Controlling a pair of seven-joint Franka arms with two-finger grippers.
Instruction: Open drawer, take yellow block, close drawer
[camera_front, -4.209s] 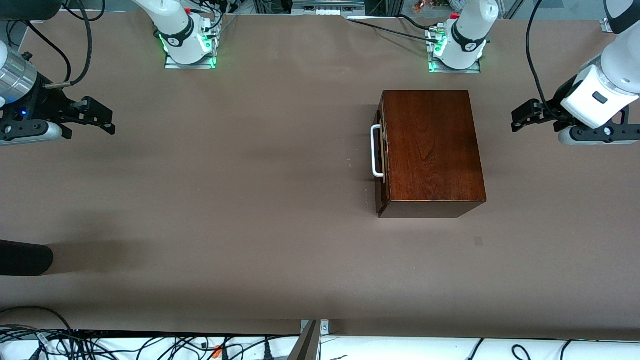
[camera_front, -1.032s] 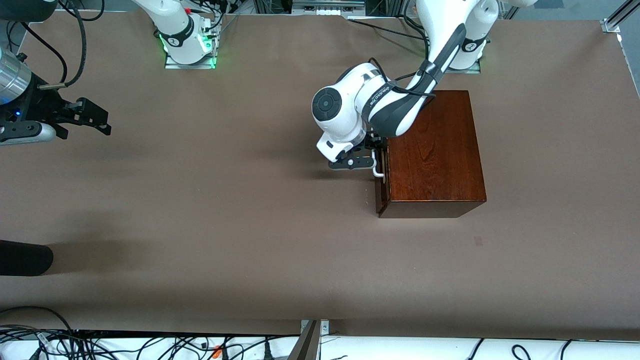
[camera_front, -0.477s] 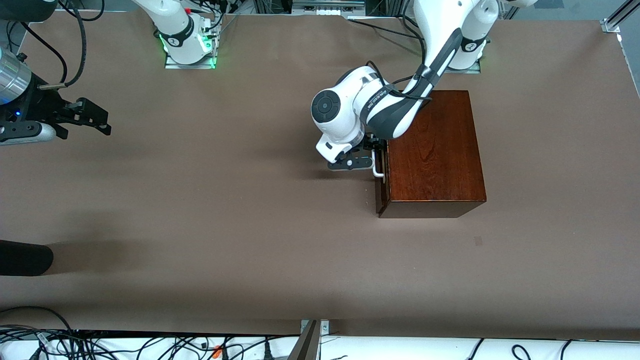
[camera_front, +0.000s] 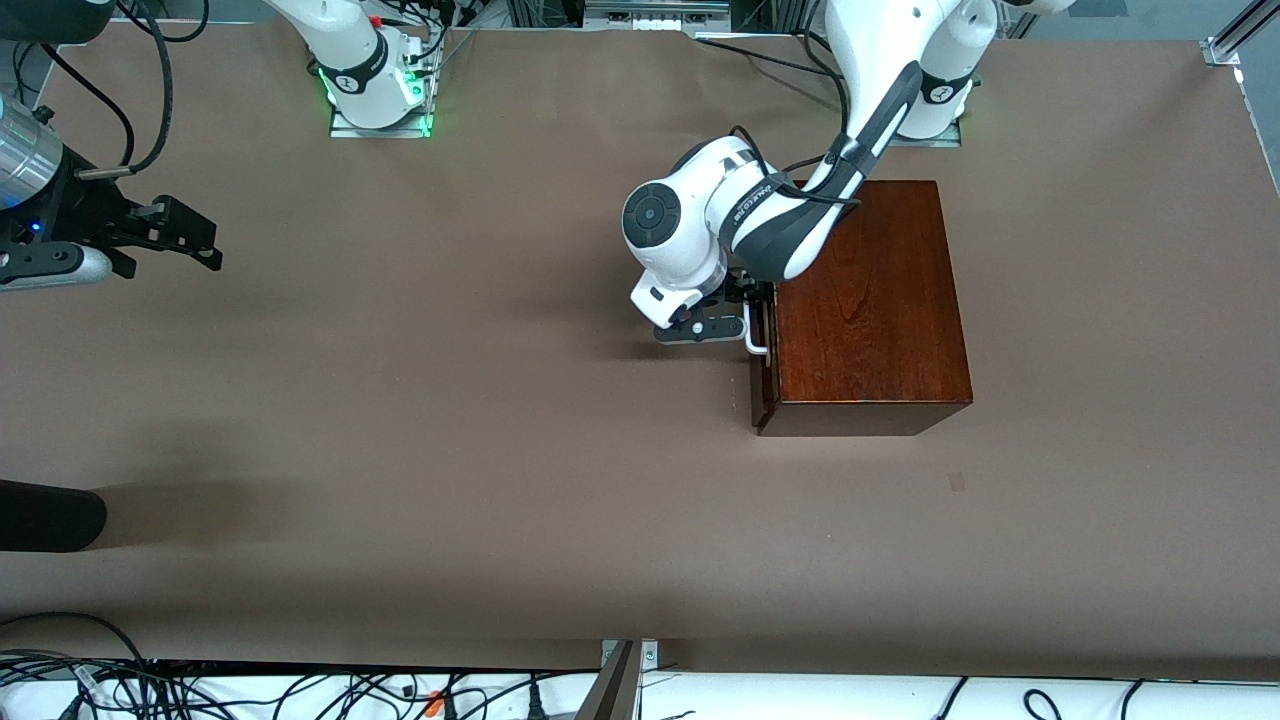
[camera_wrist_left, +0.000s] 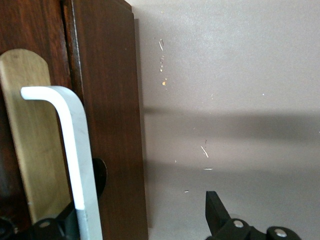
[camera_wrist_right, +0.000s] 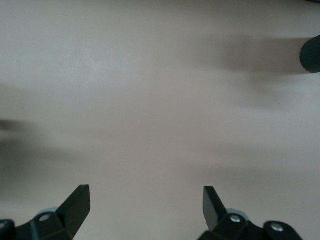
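The dark reddish-brown wooden box (camera_front: 865, 300) stands toward the left arm's end of the table. Its drawer (camera_front: 762, 385) is closed, with the front facing the right arm's end. My left gripper (camera_front: 750, 305) is at the white handle (camera_front: 757, 346), open. In the left wrist view the handle (camera_wrist_left: 75, 150) and the drawer front (camera_wrist_left: 112, 125) lie between the fingers of the left gripper (camera_wrist_left: 145, 207), one finger tucked under the bar, the other finger (camera_wrist_left: 216, 212) out over the table. The yellow block is hidden. My right gripper (camera_front: 212, 243) waits open and empty over bare table (camera_wrist_right: 146, 192).
A dark rounded object (camera_front: 50, 515) juts in at the right arm's end, nearer the front camera; it also shows in the right wrist view (camera_wrist_right: 311, 54). Cables (camera_front: 300, 690) lie along the near edge. The arm bases (camera_front: 378, 95) stand along the farthest edge.
The left arm swung in from its end of the table to the drawer handle, and over the last second crept slightly along it. The drawer stays closed. The right arm has not moved.
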